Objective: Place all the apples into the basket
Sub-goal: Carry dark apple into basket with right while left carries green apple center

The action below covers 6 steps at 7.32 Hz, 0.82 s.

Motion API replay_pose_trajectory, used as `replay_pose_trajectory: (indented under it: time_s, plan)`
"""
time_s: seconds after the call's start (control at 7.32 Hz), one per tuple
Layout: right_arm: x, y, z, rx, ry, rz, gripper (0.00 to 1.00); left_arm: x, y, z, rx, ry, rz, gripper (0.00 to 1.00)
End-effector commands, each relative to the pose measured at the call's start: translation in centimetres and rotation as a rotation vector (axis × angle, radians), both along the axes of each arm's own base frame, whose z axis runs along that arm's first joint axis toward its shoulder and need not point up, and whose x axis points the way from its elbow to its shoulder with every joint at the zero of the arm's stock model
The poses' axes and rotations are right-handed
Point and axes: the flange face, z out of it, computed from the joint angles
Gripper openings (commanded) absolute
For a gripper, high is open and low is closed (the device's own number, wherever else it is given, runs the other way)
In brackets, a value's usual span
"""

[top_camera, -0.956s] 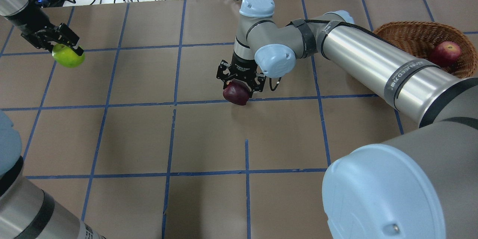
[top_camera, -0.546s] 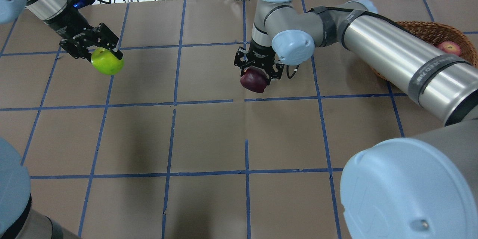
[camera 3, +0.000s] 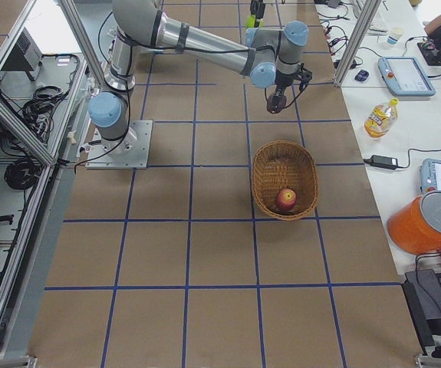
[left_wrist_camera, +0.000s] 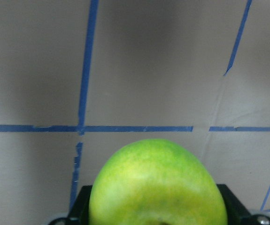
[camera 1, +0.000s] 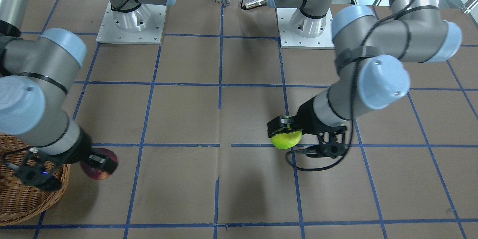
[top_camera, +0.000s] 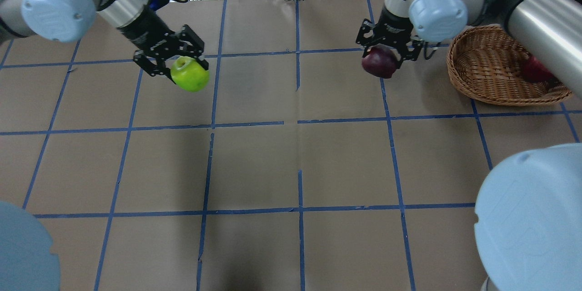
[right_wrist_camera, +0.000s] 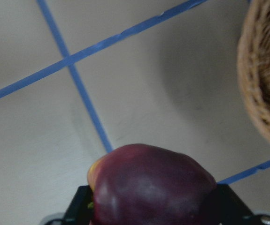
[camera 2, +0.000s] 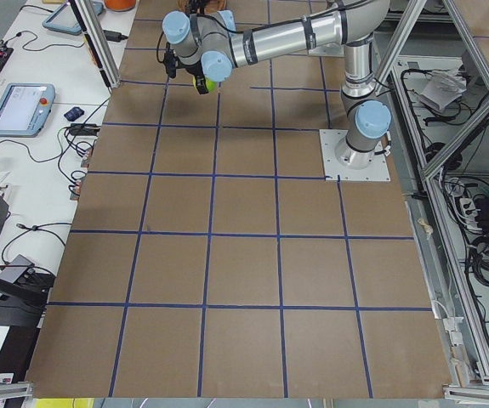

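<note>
1. Red apple [camera 3: 285, 199] is the only one in the basket [top_camera: 486, 61]. It's clear in the right side view, lying toward the end nearer that cam. In the overhead view the right arm covers most of it and only a dark red sliver shows
2. Front view: the basket is cut off at the frame edge and the right wrist sits in front of it, so can't see inside from there
3. Both wrist cams: the held apple fills the bottom of the frame w/ just the black finger bases poking out either side, so the actual pad contact is hidden
4. Left side view: everything's far away and tiny. The green one is a dot and I can't make out the maroon one at all
5. Right gripper [top_camera: 386, 52] is pinching the maroon apple [top_camera: 379, 62], held off the table [top_camera: 254, 163] just beside the basket rim, not over it
6. Left gripper [top_camera: 179, 66] is clamped on the green apple [top_camera: 190, 74], stem hollow facing up, in the air on the left half, well apart from the basket
</note>
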Motion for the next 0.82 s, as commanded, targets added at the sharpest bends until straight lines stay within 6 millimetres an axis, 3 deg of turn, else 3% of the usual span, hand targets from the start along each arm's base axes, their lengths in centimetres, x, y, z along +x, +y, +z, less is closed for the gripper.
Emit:
replay_pose_trajectory:
  time_s: [0.0, 0.14, 0.27, 0.41, 0.55, 0.68]
  plan:
    - [-10.0, 0.0, 0.5, 0.016, 0.062, 0.064, 0.00, -11.6, 2.7, -3.8, -0.079, -0.052, 0.045, 0.00]
    - [-14.2, 0.5, 0.7, 0.028, 0.094, 0.038, 0.00, -14.2, 4.6, -7.9, -0.106, -0.106, 0.032, 0.00]
    - [-17.0, 0.6, 0.2, 0.039, 0.093, 0.055, 0.00, -16.0, 6.8, -10.4, -0.204, -0.230, -0.026, 0.00]
    - [-19.1, 0.3, -1.5, 0.035, 0.102, 0.057, 0.00, -15.9, 6.9, -11.3, -0.227, -0.253, -0.029, 0.00]
    - [-21.4, 0.2, -4.4, 0.060, 0.124, 0.049, 0.00, -16.1, 6.9, -11.6, -0.220, -0.244, -0.029, 0.56]
    - [-22.1, 0.2, -5.7, 0.079, 0.117, 0.038, 0.00, -16.2, 6.7, -11.8, -0.222, -0.244, -0.029, 1.00]
